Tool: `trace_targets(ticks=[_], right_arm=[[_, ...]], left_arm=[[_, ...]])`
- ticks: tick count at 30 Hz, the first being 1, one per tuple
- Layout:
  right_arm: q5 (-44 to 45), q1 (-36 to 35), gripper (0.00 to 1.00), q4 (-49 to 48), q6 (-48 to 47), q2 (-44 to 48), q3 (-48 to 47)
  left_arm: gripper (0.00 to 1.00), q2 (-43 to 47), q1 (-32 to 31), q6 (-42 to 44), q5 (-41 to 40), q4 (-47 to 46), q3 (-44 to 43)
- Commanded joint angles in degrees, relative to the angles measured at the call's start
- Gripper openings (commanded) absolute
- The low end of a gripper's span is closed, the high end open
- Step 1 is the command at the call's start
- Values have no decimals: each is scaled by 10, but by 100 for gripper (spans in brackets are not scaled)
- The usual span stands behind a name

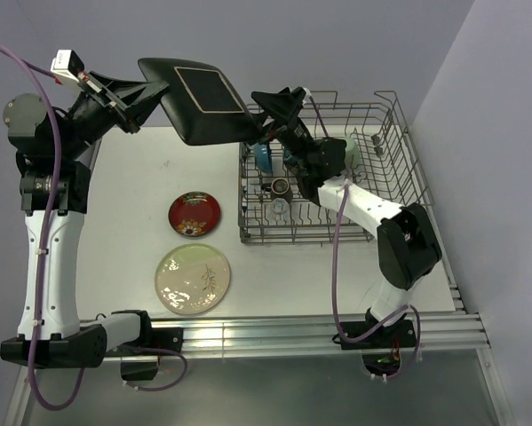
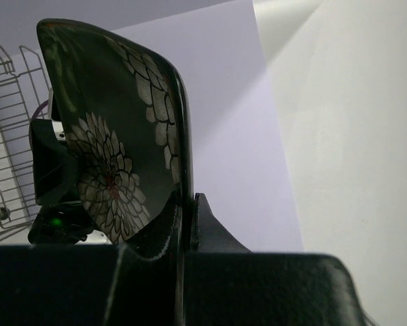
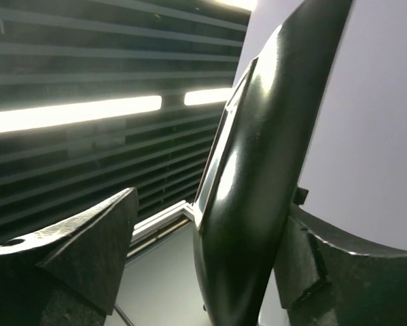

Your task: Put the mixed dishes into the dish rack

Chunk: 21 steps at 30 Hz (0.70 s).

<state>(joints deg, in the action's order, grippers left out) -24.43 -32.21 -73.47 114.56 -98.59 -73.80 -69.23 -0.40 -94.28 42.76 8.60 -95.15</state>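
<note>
A black square plate [image 1: 199,98] hangs in the air left of the dish rack [image 1: 399,142], its underside facing up. My left gripper [image 1: 159,89] is shut on its left edge; in the left wrist view the fingers [image 2: 188,200] pinch the rim of the flower-patterned plate [image 2: 115,136]. My right gripper [image 1: 264,111] is open and straddles the plate's right edge. The right wrist view has the plate [image 3: 257,170] between the jaws of the right gripper [image 3: 213,204], close against the right finger, with a gap to the left finger [image 3: 94,244].
A red saucer [image 1: 194,214] and a cream round plate [image 1: 193,280] lie on the table left of the rack. In the rack stand a blue cup [image 1: 262,158], a small brown mug [image 1: 280,185], a clear glass [image 1: 277,210] and a pale green cup [image 1: 353,153].
</note>
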Motion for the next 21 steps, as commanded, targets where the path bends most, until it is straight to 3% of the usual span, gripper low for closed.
trace_targets(ticks=[1, 7, 16, 21], right_arm=[[33, -10, 79, -47, 164, -13, -45], [-6, -15, 60, -68, 188, -54, -97], [-211, -12, 57, -169, 296, -122, -194], [-251, -13, 57, -214, 333, -110, -189]], left_arm=[[0, 42, 2, -27, -2, -137, 14], [0, 62, 2, -38, 14, -159, 58], [0, 70, 2, -59, 71, -141, 69], [0, 81, 2, -70, 91, -153, 95]])
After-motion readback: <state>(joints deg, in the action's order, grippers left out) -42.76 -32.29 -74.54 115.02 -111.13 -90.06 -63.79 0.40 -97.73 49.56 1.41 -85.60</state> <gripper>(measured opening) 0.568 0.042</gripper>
